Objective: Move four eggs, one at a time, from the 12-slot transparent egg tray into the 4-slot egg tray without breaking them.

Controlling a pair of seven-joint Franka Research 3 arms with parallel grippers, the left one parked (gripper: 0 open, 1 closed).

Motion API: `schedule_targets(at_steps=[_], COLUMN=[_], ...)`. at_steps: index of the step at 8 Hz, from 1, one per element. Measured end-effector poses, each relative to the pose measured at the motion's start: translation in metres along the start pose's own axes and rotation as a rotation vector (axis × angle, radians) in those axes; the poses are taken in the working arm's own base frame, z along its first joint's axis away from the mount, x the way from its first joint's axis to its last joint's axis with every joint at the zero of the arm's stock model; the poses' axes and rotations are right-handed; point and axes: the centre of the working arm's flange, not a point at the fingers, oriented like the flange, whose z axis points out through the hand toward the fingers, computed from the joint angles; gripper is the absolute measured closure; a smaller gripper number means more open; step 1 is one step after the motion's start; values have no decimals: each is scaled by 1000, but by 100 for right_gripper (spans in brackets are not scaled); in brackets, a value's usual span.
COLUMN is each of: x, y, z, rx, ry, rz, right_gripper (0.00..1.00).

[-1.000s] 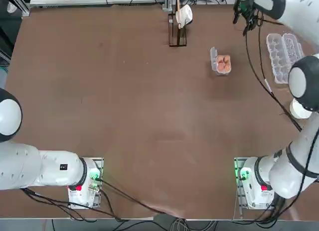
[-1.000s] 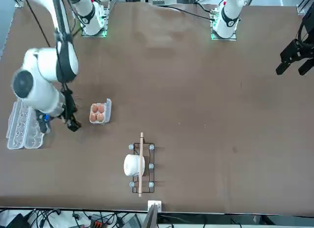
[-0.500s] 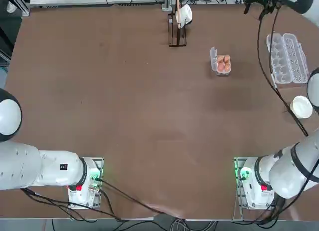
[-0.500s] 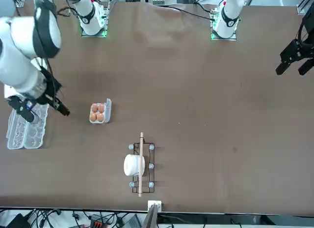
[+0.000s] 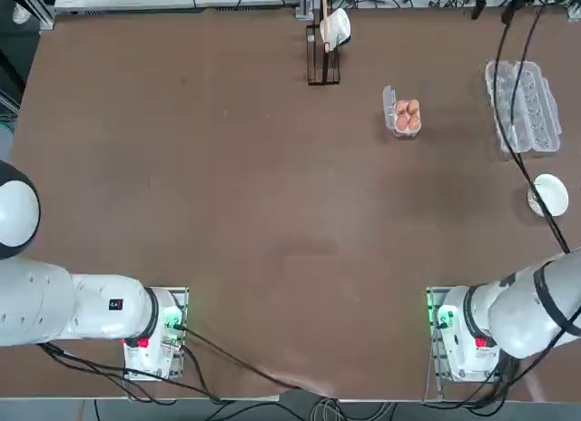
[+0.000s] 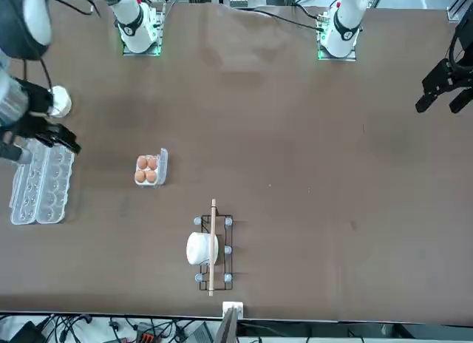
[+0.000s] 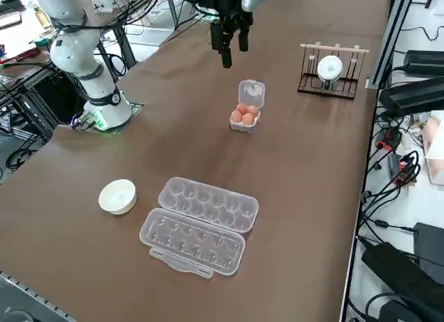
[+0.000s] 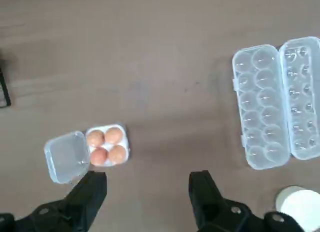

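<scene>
Four orange-brown eggs (image 8: 105, 145) fill the small tray (image 8: 107, 145) at mid-bench, lid flap open, so the job looks done; the long tray (image 8: 277, 102) lies emptied and open near the bench (image 8: 150, 52) edge beside a white bowl (image 8: 300, 204), while the right tool (image 8: 147, 194), jaws spread and holding nothing, hangs high above both

A robotics lab: two robot arms (image 5: 64, 303) bolted to a big brown table (image 5: 227, 212), with cables (image 7: 388, 197) and electronic gear crowding its edges.
</scene>
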Motion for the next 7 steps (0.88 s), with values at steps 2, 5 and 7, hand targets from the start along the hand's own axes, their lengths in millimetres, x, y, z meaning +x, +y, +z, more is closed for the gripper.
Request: schedule_targets(at_steps=[2,5,7], x=[-18,-48,-56], y=[-2,26,29], z=[-28,-62,-72], rx=[5,-2,1], ry=[-36,-71,-64], rz=[-41,-212,-235], right_gripper=[0,0,0])
